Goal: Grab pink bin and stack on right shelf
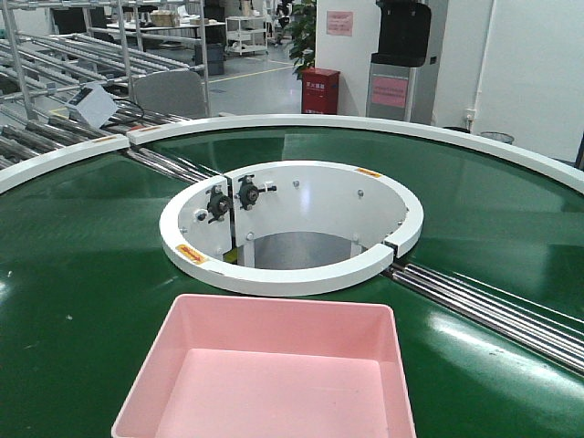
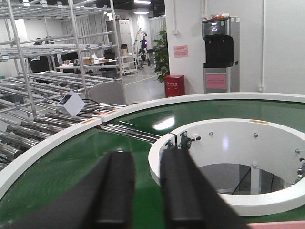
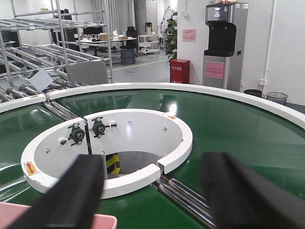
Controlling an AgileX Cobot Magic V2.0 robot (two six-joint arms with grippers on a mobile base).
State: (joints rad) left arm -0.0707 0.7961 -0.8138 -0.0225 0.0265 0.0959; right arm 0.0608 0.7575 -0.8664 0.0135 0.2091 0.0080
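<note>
Front-facing view: shallow pink bin [image 1: 278, 388] (rolled rim)

This is a factory or logistics test hall. A green circular conveyor belt [image 2: 71, 162] with a white rim runs under the left tool [image 2: 147, 191]. Ahead of the tool, to its left, stand metal roller racks [image 2: 33, 95]. Farther ahead are a red cabinet [image 2: 174, 86], a tall dispenser machine [image 2: 220, 52] and a polished grey floor [image 2: 143, 88].

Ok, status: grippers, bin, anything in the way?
Left gripper slightly open, right gripper wide open, both empty. Pink bin on green belt, ungrasped. Nothing blocking it in view.
</note>
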